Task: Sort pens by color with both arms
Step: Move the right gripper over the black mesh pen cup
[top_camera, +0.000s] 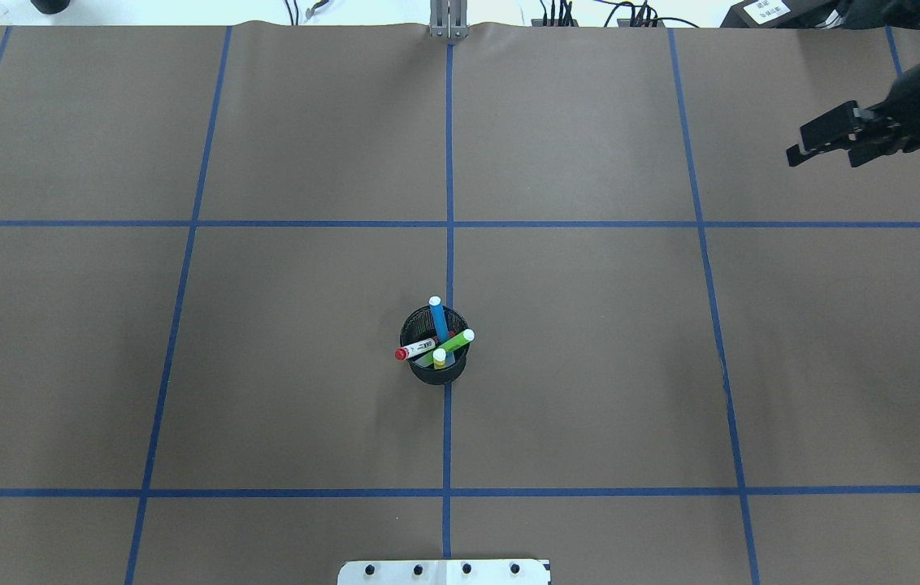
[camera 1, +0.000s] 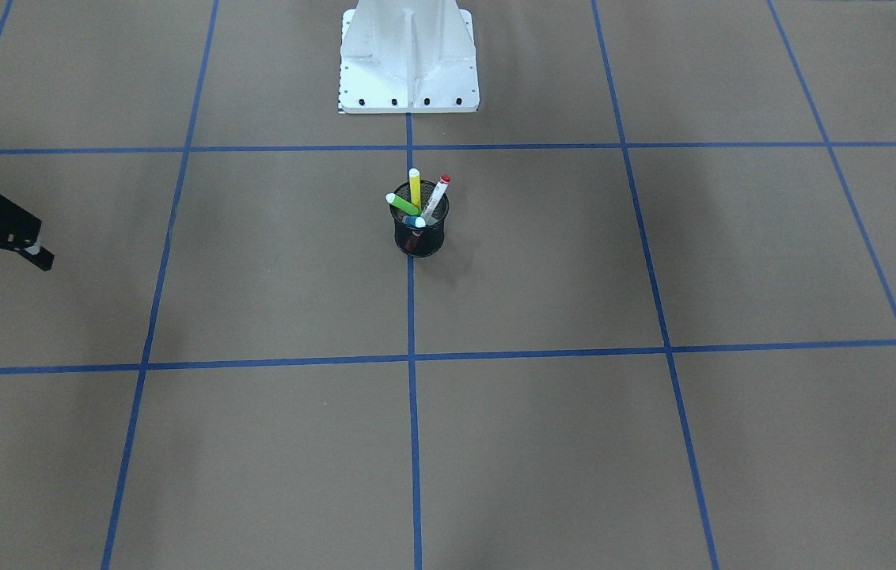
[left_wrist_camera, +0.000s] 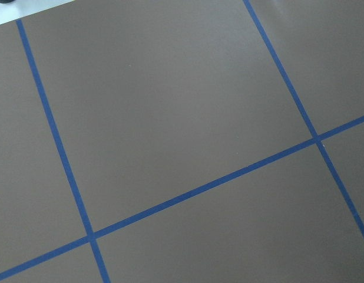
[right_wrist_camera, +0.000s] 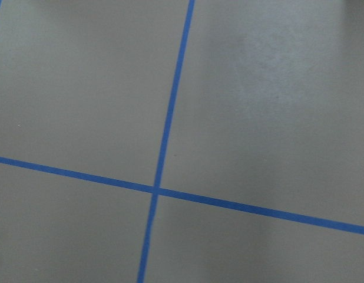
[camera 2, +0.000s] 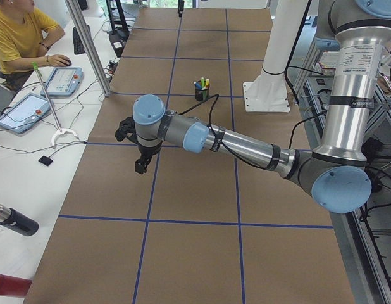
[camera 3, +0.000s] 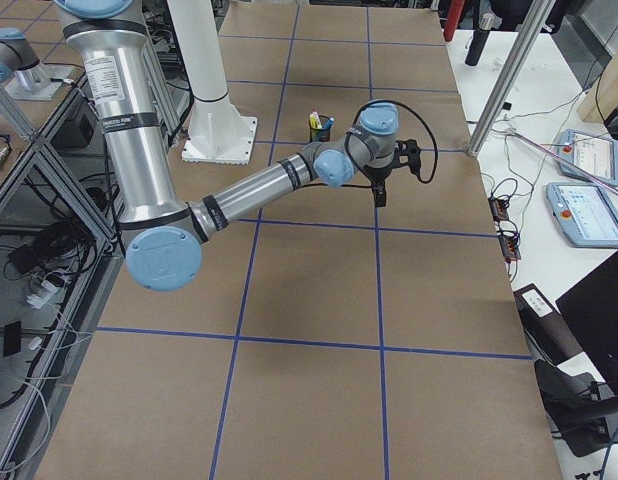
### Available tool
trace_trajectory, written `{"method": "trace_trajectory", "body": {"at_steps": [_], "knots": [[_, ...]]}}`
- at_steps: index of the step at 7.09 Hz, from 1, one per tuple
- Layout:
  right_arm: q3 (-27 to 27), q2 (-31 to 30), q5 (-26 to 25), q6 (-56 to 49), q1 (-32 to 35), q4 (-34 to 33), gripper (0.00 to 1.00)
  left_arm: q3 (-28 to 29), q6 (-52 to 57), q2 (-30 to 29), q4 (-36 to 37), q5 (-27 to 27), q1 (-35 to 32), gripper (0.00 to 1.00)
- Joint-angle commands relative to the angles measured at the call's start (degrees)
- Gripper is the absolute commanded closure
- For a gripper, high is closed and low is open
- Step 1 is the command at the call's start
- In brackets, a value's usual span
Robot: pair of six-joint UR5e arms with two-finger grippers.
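Pens point(top_camera: 437, 337), 4 slim coloured markers, are stood tilted in a central black mesh cup point(top_camera: 436, 372), well apart from the wide-spread right end effector point(camera 1: 9, 267); the left end effector point(camera 2: 137, 152) is open too

The pens point(top_camera: 450, 347) are half hidden inside the cup point(top_camera: 437, 372); the left gripper point(camera 2: 139, 167) is wide open.
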Motion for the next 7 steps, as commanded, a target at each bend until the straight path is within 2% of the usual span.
{"method": "trace_trajectory", "body": {"at_steps": [1,3,5,7], "knots": [[2.25,16.18,-6.40,7.49,-9.20,-23.23,0.00,0.14,-0.02,-0.03,-0.24,0.04,1.31,0.00],[0.94,23.87,-14.81,21.70,-20.00,-24.47,0.00,0.14,-0.02,-0.12,-0.24,0.04,1.66,0.00],[-12.61,37.10,-16.00,27.37,-24.96,-26.74,0.01,0.23,-0.02,-0.12,-0.24,0.04,2.54,0.00],[-25.98,47.58,-16.00,27.56,-28.56,-29.13,0.02,0.32,-0.02,-0.12,-0.24,0.04,2.63,0.00]]}}
